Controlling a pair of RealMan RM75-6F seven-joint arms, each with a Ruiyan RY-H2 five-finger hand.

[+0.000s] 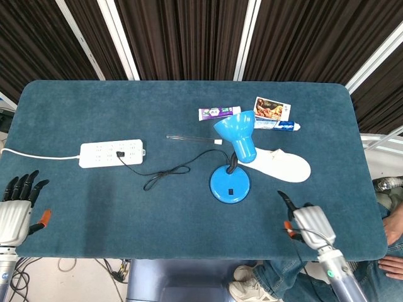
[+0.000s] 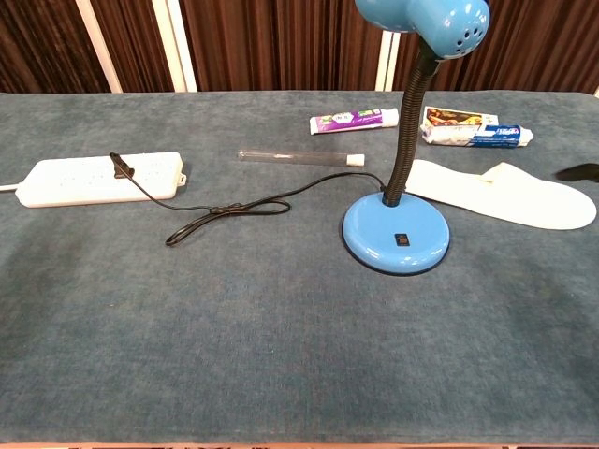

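Now, from left to right:
Left hand (image 1: 15, 212): at the table's (image 1: 75, 100) near left edge, fingers spread, holding nothing.
Power strip (image 1: 112, 153): white, flat on the blue table, well apart from the left hand; a black cord (image 1: 169, 173) is plugged into it and loops toward the lamp.
Glass tube (image 1: 192, 138): lies between the strip and the lamp head.
Desk lamp (image 1: 230, 185): blue, upright mid-table, round base near the front, shade tipped up.
Toothpaste tubes (image 1: 218, 112): behind the lamp, beside a small card (image 1: 272, 109).
White sock (image 1: 284, 165): just right of the lamp base.
Right hand (image 1: 307, 221): over the table's near edge, right of the lamp base, touching nothing; fingers mostly hidden, so I cannot tell its state.
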